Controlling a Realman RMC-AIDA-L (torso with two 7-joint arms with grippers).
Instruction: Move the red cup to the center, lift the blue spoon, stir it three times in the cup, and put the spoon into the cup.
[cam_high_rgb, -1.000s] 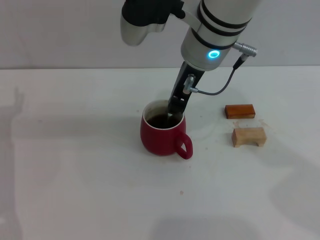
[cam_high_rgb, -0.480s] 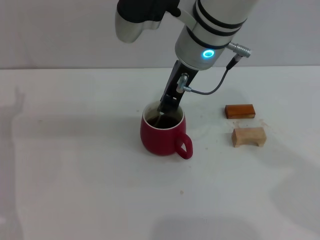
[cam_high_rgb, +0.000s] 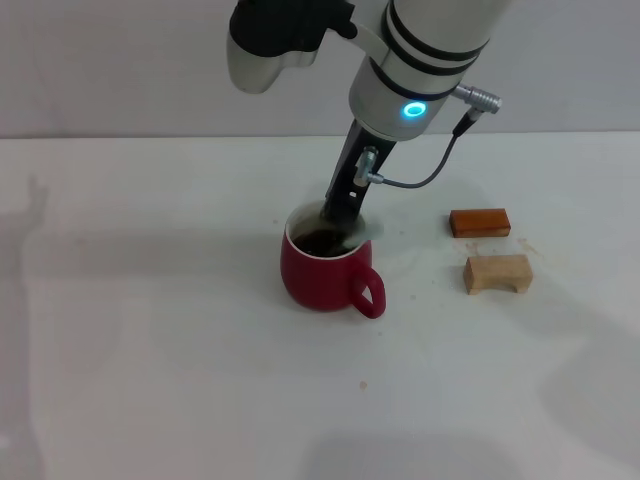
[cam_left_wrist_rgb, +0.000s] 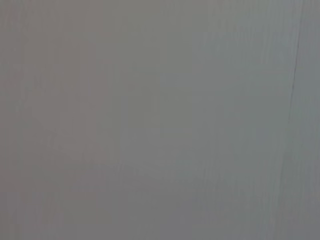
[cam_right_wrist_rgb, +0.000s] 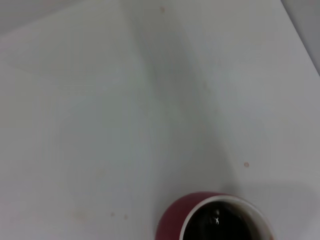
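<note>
Red cup (cam_high_rgb: 325, 268) near mid-table (cam_high_rgb: 150, 350), handle to the near right, dark liquid inside; first step judged done. Right gripper (cam_high_rgb: 340, 215) angled down over the far rim, tip at the cup mouth. Spoon only a pale blur at the cup's right rim in the head view; presumably held and dipped in the liquid, but unconfirmed. Finger state not discernible: tip merges with the dark interior. Right wrist view: cup (cam_right_wrist_rgb: 215, 220) seen from above, white rim and dark liquid, small glint on the surface. Orange-brown block (cam_high_rgb: 480, 222) and pale wooden block (cam_high_rgb: 498, 273) to the right, well apart from the cup. Left arm out of sight; its wrist view shows only plain grey. Stage judged as stirring; number of turns completed unknown. Remaining: any unfinished turns, then release of the spoon into the cup.
</note>
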